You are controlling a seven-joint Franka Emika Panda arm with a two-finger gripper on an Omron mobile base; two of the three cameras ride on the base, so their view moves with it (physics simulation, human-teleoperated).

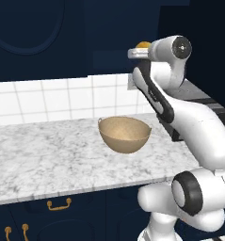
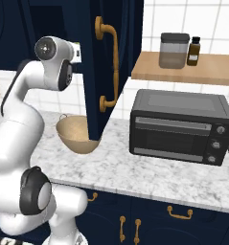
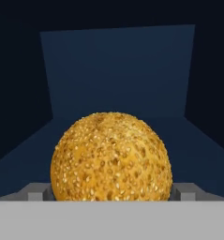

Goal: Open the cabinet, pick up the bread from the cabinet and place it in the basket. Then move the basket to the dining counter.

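the bread (image 3: 111, 157), a seeded golden bun, sits inside the open cabinet (image 2: 94, 72) right between the fingertips (image 3: 36, 192), one at its 9 o'clock and one at 3; whether the jaws already press it i cannot tell. the gripper (image 1: 141, 51) reaches in level because the shelf leaves no room above. the basket (image 1: 124, 133) waits on the marble counter (image 1: 48, 155) at 6 o'clock below, handy for a short drop.

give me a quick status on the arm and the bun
Gripper inside the open dark navy wall cabinet, fingers either side of the round sesame-speckled golden bun; grip not confirmed. Tan woven basket waiting on the marble counter. Nothing in the way.
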